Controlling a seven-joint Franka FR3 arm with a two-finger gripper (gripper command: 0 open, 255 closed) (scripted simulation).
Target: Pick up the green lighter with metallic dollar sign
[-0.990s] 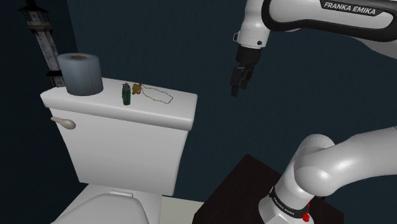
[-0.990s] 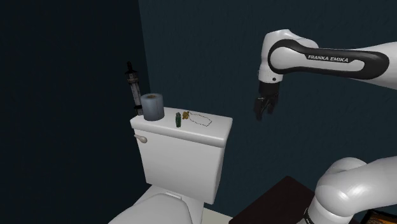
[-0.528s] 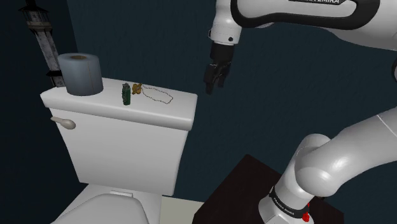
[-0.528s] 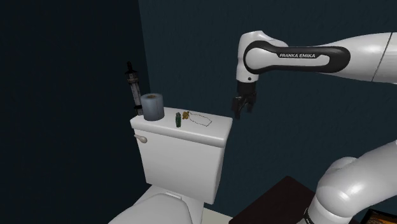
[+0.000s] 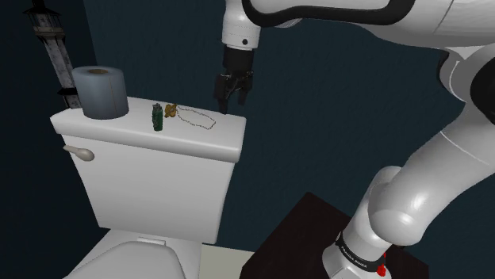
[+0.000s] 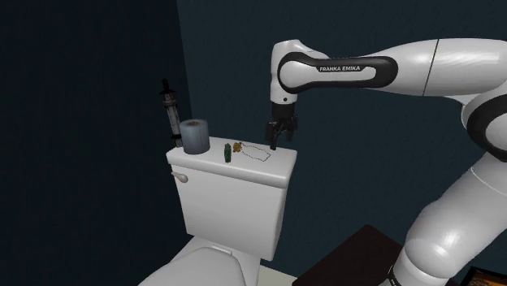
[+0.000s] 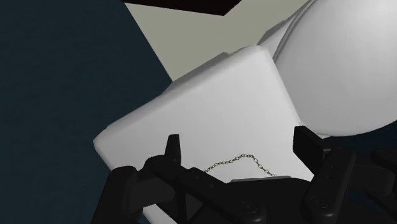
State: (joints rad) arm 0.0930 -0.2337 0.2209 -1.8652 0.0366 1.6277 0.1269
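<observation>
1. Hovering over the right end of the toilet tank lid [image 5: 224, 131] [image 6: 278, 163] [image 7: 210, 102], the black gripper [image 5: 232, 93] [image 6: 279, 140] [image 7: 239, 149] held its fingers apart, clasping nothing.
2. The green lighter [image 5: 158, 117] [image 6: 227, 152] stood upright on the lid, left of the gripper and well apart from it.
3. A gold charm [image 5: 168, 110] [image 6: 236, 148] on a fine chain [image 5: 197, 117] [image 6: 258, 152] [image 7: 238, 160] lay just right of the lighter.
4. A grey toilet roll [image 5: 100, 91] [image 6: 194, 136] stood at the lid's left end.

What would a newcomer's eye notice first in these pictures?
The big white arm arching over a toilet, its open black gripper hovering above the tank lid's end at the shoulder view's right. On the lid are a small green lighter, a chain beside it and a grey paper roll.
</observation>
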